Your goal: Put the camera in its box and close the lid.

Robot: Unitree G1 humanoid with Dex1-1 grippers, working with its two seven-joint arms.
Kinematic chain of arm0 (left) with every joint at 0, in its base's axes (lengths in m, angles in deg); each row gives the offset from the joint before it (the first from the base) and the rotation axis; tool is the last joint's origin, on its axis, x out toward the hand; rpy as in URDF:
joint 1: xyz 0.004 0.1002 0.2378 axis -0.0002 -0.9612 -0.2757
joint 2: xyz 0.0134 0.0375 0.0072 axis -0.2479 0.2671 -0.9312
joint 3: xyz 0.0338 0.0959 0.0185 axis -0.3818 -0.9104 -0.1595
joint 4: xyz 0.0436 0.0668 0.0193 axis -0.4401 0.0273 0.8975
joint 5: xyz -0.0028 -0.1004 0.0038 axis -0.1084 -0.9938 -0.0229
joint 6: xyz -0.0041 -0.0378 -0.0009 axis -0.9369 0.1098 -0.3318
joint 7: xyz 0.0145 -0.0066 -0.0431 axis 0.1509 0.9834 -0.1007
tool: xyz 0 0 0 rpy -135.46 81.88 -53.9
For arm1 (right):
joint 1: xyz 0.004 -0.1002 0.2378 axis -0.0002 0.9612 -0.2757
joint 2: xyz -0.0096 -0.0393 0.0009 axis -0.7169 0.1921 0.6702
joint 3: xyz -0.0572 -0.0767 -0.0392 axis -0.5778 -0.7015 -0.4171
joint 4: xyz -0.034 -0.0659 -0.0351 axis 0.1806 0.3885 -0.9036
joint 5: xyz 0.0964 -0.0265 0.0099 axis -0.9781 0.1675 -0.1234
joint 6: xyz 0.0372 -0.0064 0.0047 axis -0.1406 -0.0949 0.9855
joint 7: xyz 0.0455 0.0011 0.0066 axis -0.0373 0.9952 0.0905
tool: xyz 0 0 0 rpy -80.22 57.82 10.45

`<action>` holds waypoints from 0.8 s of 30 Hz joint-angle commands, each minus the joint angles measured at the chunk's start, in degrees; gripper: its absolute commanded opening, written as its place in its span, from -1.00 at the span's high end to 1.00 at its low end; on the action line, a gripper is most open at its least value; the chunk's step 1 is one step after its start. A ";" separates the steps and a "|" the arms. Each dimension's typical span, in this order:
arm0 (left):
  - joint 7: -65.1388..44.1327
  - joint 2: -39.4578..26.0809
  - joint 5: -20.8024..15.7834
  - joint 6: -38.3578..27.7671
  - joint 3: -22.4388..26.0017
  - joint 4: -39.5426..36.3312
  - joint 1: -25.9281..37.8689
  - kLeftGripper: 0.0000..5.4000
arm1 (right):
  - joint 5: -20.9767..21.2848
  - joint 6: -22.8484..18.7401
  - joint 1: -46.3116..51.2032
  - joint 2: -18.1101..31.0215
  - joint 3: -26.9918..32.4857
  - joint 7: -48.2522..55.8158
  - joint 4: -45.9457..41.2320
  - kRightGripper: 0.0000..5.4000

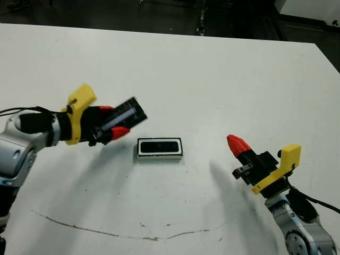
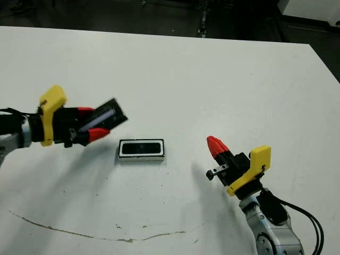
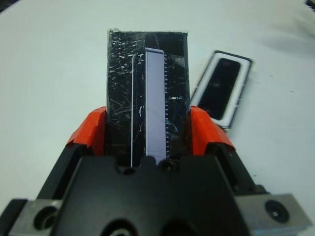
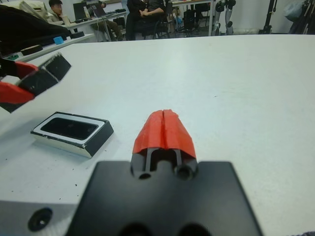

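The left gripper [image 1: 111, 123], fingers grasping the lid [image 1: 126, 113], hangs just left of the box [image 1: 160, 148] with the camera [image 1: 159, 146] inside; right gripper [image 1: 237, 143], fingers clenched, waits well apart.

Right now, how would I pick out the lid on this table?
Start at the white table and find the robot's left hand. The lid is the flat black silver-speckled plate clamped there, held above the table beside the box, which holds the smooth glossy camera.
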 commanded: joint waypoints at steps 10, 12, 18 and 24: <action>-6.84 0.55 4.64 -5.98 -5.11 5.69 2.87 -0.17 | 0.37 -0.31 0.46 0.45 0.33 -0.34 0.16 1.00; -8.52 0.70 4.82 -7.40 -5.49 6.98 3.39 -0.17 | 0.18 -0.13 0.41 0.39 0.34 -0.08 0.38 1.00; -18.73 0.13 4.88 -7.11 -8.79 14.13 8.52 -0.17 | 0.88 1.05 0.57 0.48 0.16 0.31 0.85 1.00; -24.44 1.16 6.62 -7.43 -11.06 20.19 12.23 -0.17 | 0.88 0.55 0.76 0.46 0.03 -0.12 0.51 1.00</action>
